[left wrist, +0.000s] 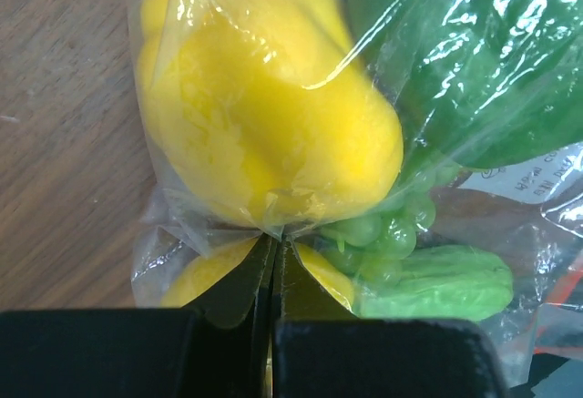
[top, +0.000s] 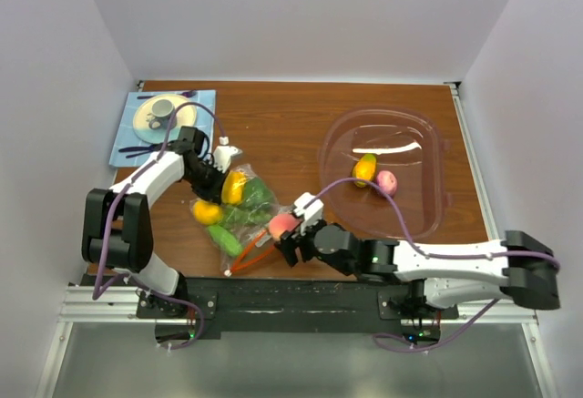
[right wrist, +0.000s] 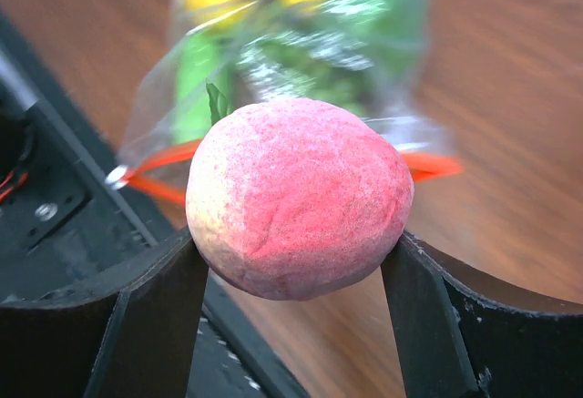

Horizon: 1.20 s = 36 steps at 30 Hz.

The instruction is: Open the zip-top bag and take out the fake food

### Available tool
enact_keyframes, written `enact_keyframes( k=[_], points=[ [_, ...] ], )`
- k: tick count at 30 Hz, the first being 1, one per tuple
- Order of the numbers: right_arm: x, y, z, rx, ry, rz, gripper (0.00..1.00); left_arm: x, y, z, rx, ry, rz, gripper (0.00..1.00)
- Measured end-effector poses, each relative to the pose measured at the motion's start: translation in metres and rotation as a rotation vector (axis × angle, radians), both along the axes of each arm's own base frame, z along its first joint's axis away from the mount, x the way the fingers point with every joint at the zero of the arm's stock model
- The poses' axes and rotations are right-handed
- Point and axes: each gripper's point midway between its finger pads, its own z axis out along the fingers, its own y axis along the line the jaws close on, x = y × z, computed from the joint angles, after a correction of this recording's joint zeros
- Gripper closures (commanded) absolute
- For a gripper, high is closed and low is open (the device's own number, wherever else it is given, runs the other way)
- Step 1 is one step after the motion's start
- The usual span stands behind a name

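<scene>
The right gripper is clamped on a pink peach near the mouth of the bag, well short of the tub, which holds two pieces. The peach is round and matte and is gripped only at its widest point, so a jerk may roll it out onto the table. The left gripper is closed on a thin fold of bag film beside the yellow pepper. If the film slips or tears, the bag may drag along and spill its contents.
</scene>
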Motion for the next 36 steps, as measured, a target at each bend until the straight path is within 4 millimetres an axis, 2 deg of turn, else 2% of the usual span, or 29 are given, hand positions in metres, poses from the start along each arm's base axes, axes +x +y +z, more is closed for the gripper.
enact_keyframes(
  k=[3,5,6,8,9,11,12,13,14,15,16,20,21,23,27,33,36],
  points=[
    [0.02,-0.036,0.025,0.027,-0.047,-0.147,0.93,-0.002,0.0,0.001,-0.001,0.009,-0.002,0.99],
    [0.046,-0.067,0.04,0.058,-0.069,-0.298,0.93,-0.005,-0.002,0.003,-0.009,0.021,-0.005,0.97],
    [0.064,-0.091,0.046,0.07,-0.079,-0.41,0.92,-0.007,-0.002,0.004,-0.014,0.03,-0.007,0.96],
    [0.09,-0.127,0.049,0.073,-0.09,-0.581,0.89,-0.011,-0.004,0.008,-0.026,0.045,-0.012,0.9],
    [0.101,-0.145,0.046,0.058,-0.092,-0.665,0.73,-0.012,-0.006,0.012,-0.035,0.05,-0.014,0.86],
    [0.113,-0.168,0.036,-0.001,-0.078,-0.777,0.56,-0.011,-0.009,0.023,-0.054,0.048,-0.02,0.78],
    [0.12,-0.177,0.03,-0.044,-0.065,-0.827,0.25,-0.009,-0.011,0.032,-0.064,0.04,-0.022,0.77],
    [0.126,-0.182,0.025,-0.084,-0.05,-0.865,0.12,-0.005,-0.013,0.041,-0.074,0.027,-0.024,0.75],
    [0.132,-0.183,0.017,-0.13,-0.031,-0.889,0.03,-0.002,-0.014,0.05,-0.083,0.007,-0.026,0.72],
    [0.136,-0.183,0.009,-0.17,-0.009,-0.907,0.01,0.002,-0.016,0.058,-0.091,-0.016,-0.028,0.7],
    [0.138,-0.183,0.003,-0.209,0.008,-0.922,0.01,0.005,-0.017,0.065,-0.096,-0.037,-0.029,0.69],
    [0.142,-0.181,-0.014,-0.306,0.052,-0.944,0.01,0.007,-0.014,0.077,-0.088,-0.084,-0.023,0.4],
    [0.141,-0.181,-0.015,-0.309,0.056,-0.946,0.01,0.008,-0.011,0.076,-0.079,-0.09,-0.016,0.38],
    [0.14,-0.182,-0.013,-0.304,0.059,-0.946,0.01,0.011,-0.002,0.069,-0.049,-0.1,0.008,0.37],
    [0.137,-0.177,0.004,-0.2,0.062,-0.911,0.17,0.015,0.016,0.046,0.013,-0.071,0.052,0.37],
    [0.116,-0.164,0.026,-0.005,0.05,-0.772,0.24,0.021,0.019,0.015,0.032,-0.005,0.054,0.41],
    [0.1,-0.151,0.029,0.029,0.047,-0.662,0.27,0.018,0.019,0.004,0.035,0.016,0.039,0.51]
  ],
)
